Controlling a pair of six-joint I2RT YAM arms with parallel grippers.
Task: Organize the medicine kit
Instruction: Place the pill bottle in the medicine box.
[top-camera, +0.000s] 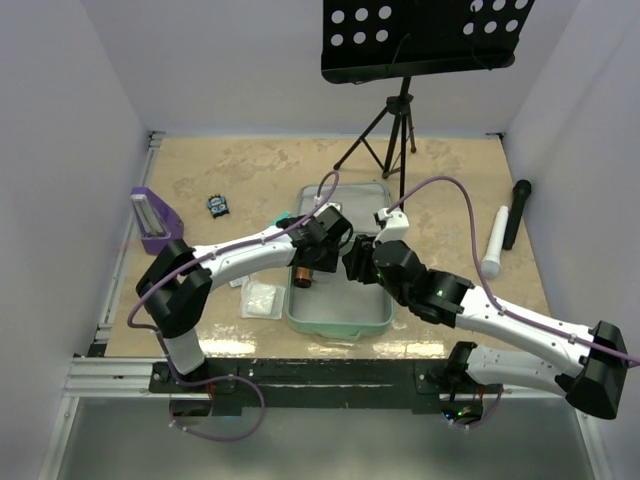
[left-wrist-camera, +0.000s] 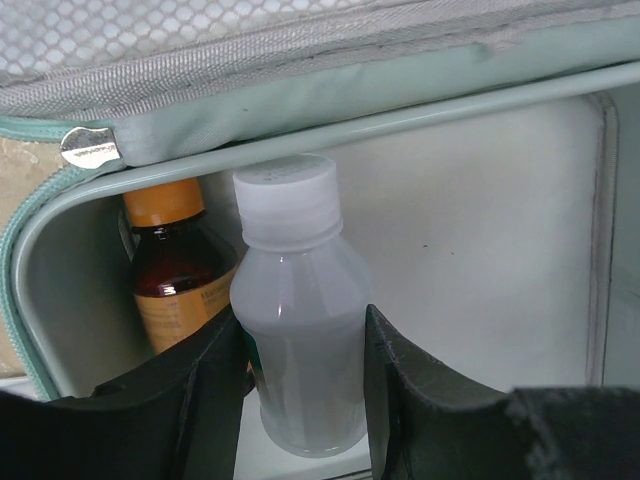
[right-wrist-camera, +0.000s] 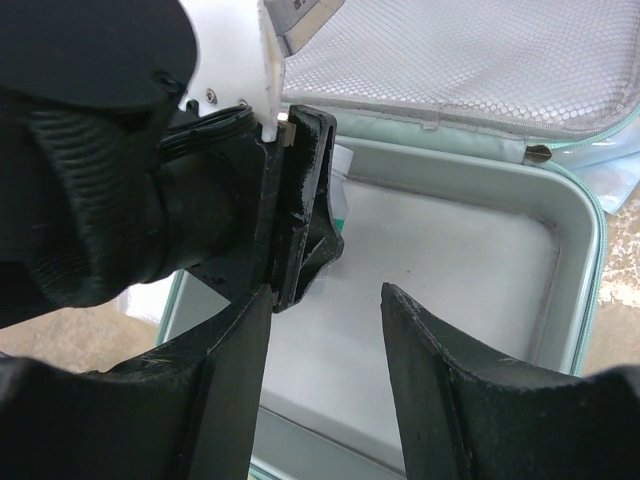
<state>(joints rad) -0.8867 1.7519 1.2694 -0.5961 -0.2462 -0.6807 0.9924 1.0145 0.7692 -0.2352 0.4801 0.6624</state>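
The mint-green soft medicine kit (top-camera: 340, 325) lies open mid-table, its mesh-lined lid on the far side. The left arm (top-camera: 240, 255) stretches in low from the left. Its left gripper (left-wrist-camera: 305, 315) is clamped on a translucent white plastic bottle (left-wrist-camera: 295, 260) inside the kit, just beside an amber bottle with an orange cap (left-wrist-camera: 175, 270). The right arm (top-camera: 500, 310) bends in from the right. The right gripper (right-wrist-camera: 325, 295) hovers over the kit's pale floor, jaws apart and holding nothing.

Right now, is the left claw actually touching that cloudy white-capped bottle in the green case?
Touching. Left wrist view: the fingers of the left gripper press both sides of the white-capped bottle, no gap.
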